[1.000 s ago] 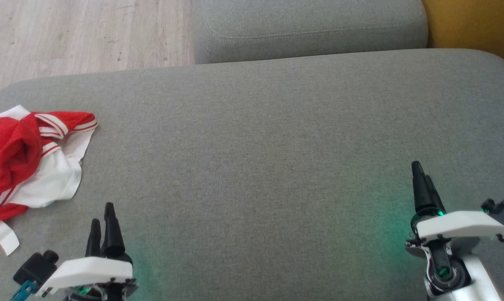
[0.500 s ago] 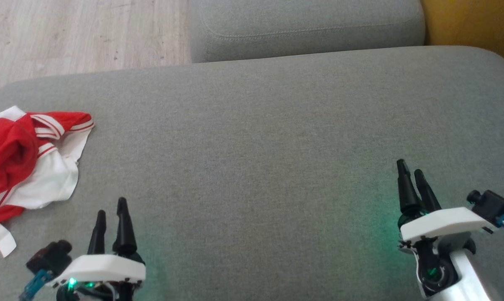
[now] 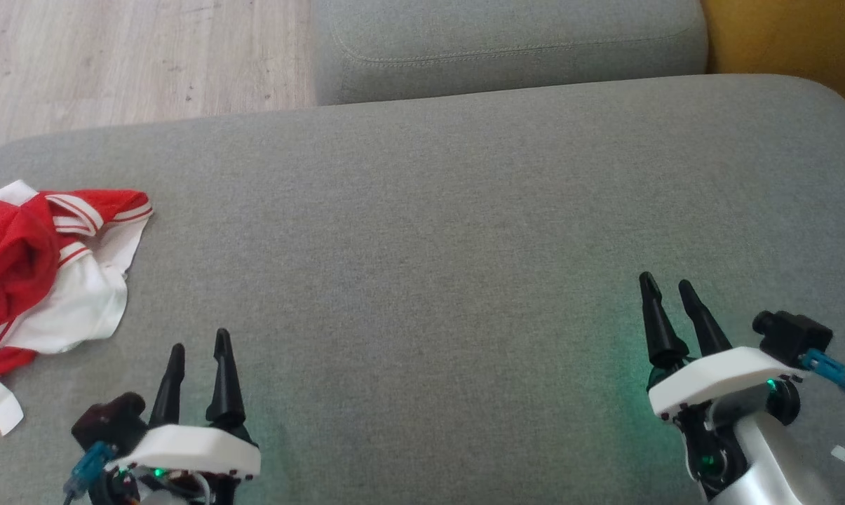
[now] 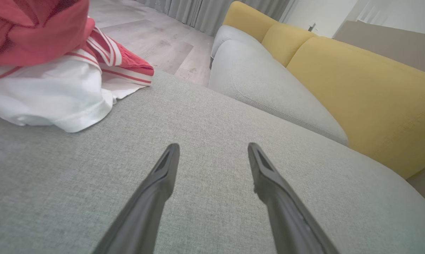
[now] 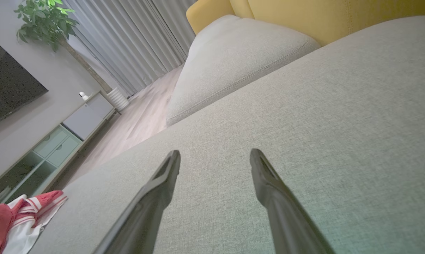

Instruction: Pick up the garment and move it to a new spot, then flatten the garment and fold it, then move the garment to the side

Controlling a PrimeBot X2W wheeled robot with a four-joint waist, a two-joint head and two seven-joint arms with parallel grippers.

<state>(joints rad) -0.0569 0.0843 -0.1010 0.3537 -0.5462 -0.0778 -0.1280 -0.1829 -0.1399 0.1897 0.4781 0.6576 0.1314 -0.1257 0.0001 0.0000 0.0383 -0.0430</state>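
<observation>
Garment (image 3: 36, 273): red-white, crumpled, nine o'clock on cushion (image 3: 422, 245). Left gripper (image 3: 200, 339), right gripper (image 3: 666, 279): fingers spread wide, empty.

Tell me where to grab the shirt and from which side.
Probably the raised red bunch of the shirt: it stands up off the cushion, while the white edge lies flat. Come from above with the left hand, the nearer one.

We see soft, even daylight with only faint shadows. A green glow tints the sofa cushion (image 3: 422, 280) beside the left hand (image 3: 199, 339) and the right hand (image 3: 666, 279). Our wrist views bow at the edges, and the close garment (image 4: 39, 46) looks slightly soft.
</observation>
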